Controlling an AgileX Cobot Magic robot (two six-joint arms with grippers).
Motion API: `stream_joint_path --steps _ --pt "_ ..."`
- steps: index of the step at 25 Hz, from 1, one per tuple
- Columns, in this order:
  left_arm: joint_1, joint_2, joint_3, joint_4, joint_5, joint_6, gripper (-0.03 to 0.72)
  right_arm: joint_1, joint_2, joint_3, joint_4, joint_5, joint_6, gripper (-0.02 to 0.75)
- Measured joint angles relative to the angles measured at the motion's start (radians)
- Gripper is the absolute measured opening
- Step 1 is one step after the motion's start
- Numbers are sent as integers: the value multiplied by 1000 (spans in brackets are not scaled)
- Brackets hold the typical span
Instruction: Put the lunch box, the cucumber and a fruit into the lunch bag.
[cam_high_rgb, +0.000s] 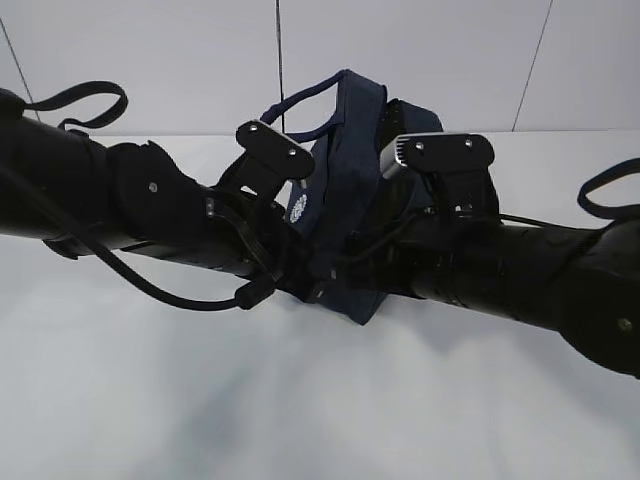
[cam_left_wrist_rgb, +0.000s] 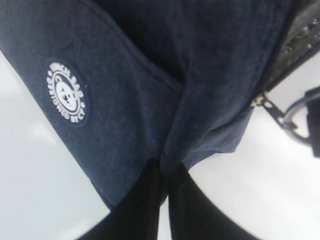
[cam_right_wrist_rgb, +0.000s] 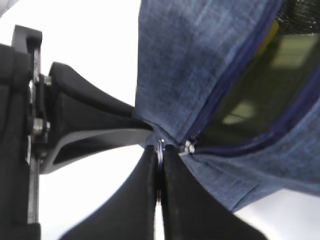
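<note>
Two end effectors pinching lunch bag (cam_high_rgb: 345, 190), left (cam_left_wrist_rgb: 167, 172) on fabric edge, right (cam_right_wrist_rgb: 160, 155) on ring pull (cam_right_wrist_rgb: 160, 148)

Lab: bare white table (cam_high_rgb: 300, 400), panelled wall (cam_high_rgb: 420, 60)

A white table (cam_high_rgb: 300, 400) meets a pale panelled wall (cam_high_rgb: 420, 60) with thin dark seams

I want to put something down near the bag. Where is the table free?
Bare table lies in front of both arms and behind the lunch bag toward the wall. The middle is crowded: left gripper and right gripper both pinch the bag.
</note>
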Motion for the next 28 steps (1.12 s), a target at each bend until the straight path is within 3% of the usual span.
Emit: stream_joint_path --steps 11,21,28 --pt "0 -4 0 -25 14 0 -12 -2 -37 -15 6 13 -39 0" --pt "0 -4 0 -50 14 0 -12 -2 -37 -68 155 47 -226 0" --pt "0 -4 0 -54 11 0 -13 -2 -52 -91 180 53 -244 0"
